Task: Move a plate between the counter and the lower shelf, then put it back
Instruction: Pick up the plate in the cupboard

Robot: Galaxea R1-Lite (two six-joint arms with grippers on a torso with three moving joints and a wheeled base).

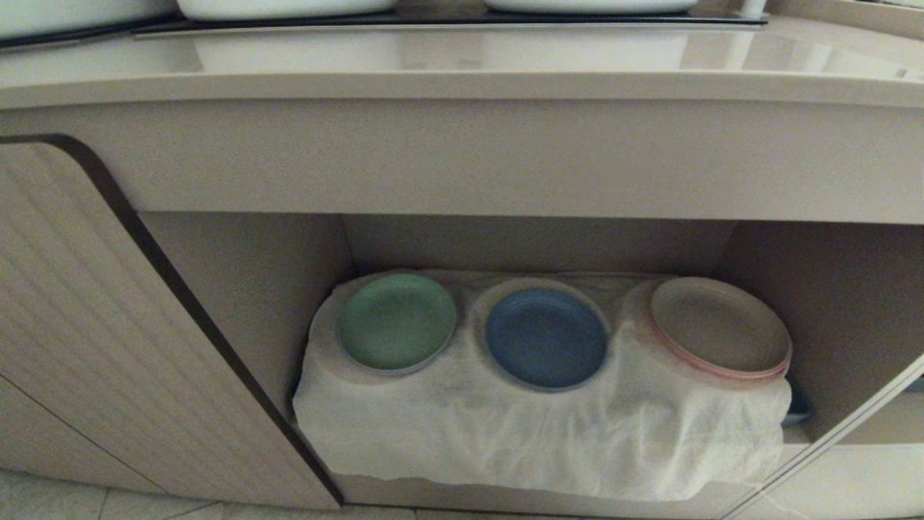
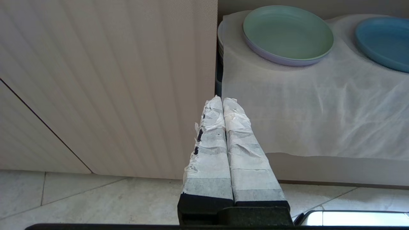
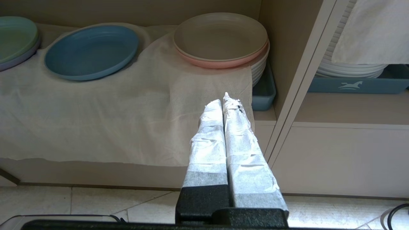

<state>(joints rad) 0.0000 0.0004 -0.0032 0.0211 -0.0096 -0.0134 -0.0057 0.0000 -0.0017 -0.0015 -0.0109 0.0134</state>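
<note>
Resting on lower shelf (image 1: 830,303) cloth (image 1: 505,433): blue plate (image 1: 545,337), between 2 others. Left gripper (image 2: 222,99), right gripper (image 3: 222,97): fingers pressed together, empty.

Domestic kitchen: glossy beige desk (image 1: 462,61) with inset black hob panel (image 1: 433,23), ribbed cabinet door (image 1: 79,325), open lower shelf (image 1: 534,242) holding green plate (image 1: 397,320), blue plate (image 1: 545,338) and beige pink-edged plate (image 1: 718,326) on white cloth (image 1: 534,433), stacked white dishes (image 3: 348,68), pale tiled floor (image 2: 80,198).
</note>
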